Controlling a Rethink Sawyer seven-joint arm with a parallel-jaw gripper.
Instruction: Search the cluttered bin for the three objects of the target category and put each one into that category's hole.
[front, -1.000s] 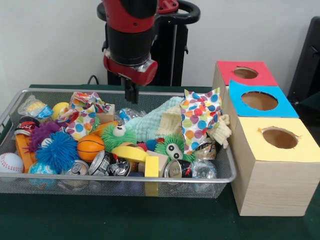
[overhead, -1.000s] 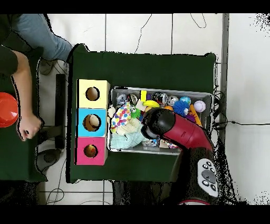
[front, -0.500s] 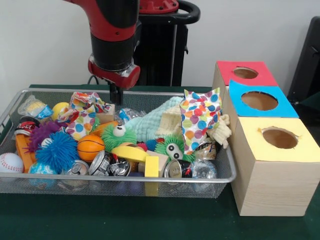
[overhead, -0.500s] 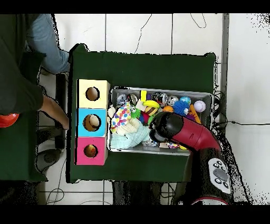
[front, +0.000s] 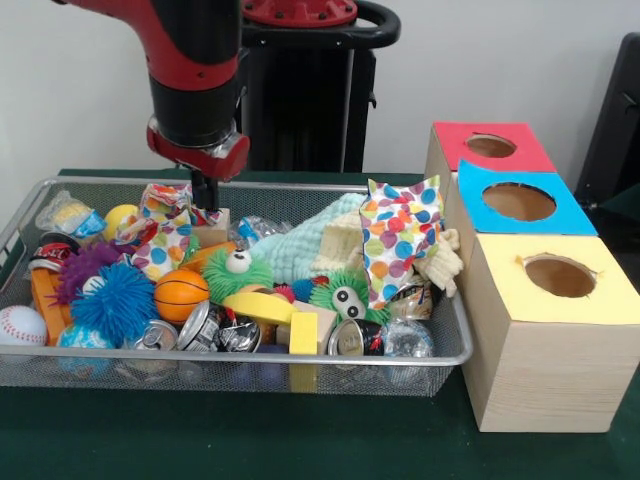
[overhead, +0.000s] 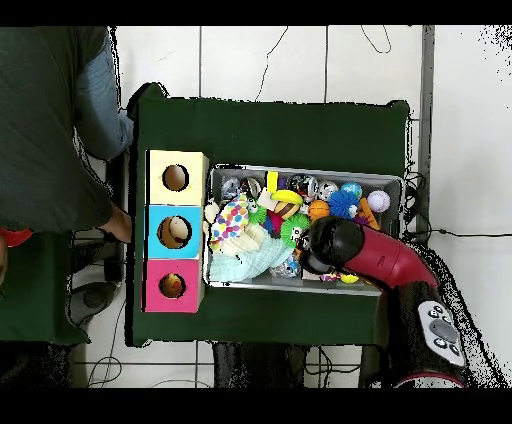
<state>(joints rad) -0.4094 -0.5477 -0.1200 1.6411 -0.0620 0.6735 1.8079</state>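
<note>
1. the red and black arm (front: 190, 70) comes down over the wire bin (front: 300, 358), and its claw (front: 205, 190) hangs at the bin's far rim, just above a dotted cloth bundle (front: 165, 225) at about 10 o'clock of the bin in the front view.
2. the claw shows only as a dark narrow tip; i cannot tell if it is apart or together, and nothing is seen held in it.
3. the bin is full: an orange basketball (front: 181, 294), a blue spiky ball (front: 113, 302), a baseball (front: 20, 325), a green furry toy with eyes (front: 237, 272), a yellow block (front: 303, 333), crushed cans (front: 215, 328) and a second dotted cloth bag (front: 400, 235) standing upright at 3 o'clock.
4. three wooden boxes stand in a row just beside the bin on the green surface (front: 250, 440): red top (front: 490, 146), blue top (front: 520, 200), yellow top (front: 560, 275), each with a round hole.
5. in the overhead view a person (overhead: 55, 130) in a dark top leans at 9 o'clock, one hand (overhead: 118, 224) near the blue box.
</note>
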